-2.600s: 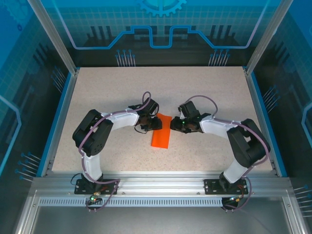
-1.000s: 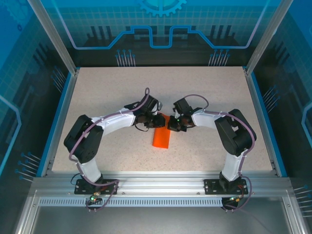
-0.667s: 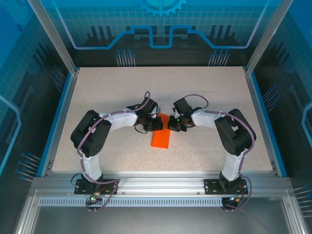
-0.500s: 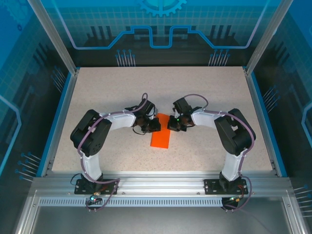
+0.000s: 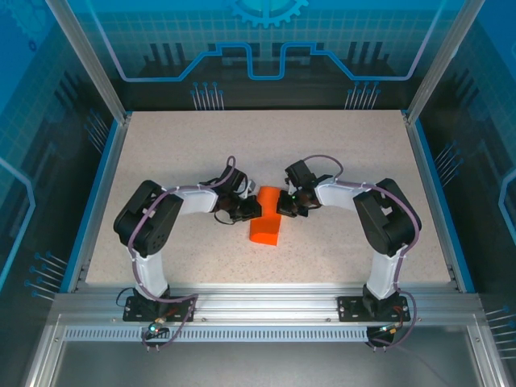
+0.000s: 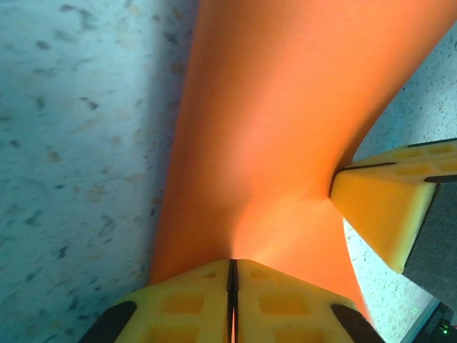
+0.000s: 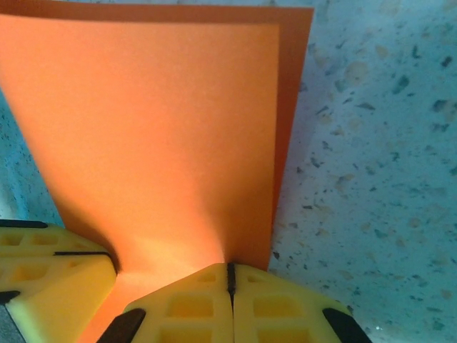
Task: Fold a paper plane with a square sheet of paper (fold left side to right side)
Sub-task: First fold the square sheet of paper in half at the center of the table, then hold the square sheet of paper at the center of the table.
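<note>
The orange square sheet of paper (image 5: 264,230), doubled over, lies central on the table (image 5: 339,153), far end bowed upward.

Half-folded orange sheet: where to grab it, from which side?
Pinch the square sheet of paper at its edges toward the far end, coming in low from the sides, as the left tool and right tool do, both shut on it. That part curls up off the table, so a tool can close across both layers.

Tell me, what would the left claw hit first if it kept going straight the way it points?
The square sheet of paper it pinches: the left gripper would push into that orange fold. The right gripper sits to one side, probably clear, though depth is unclear.
</note>
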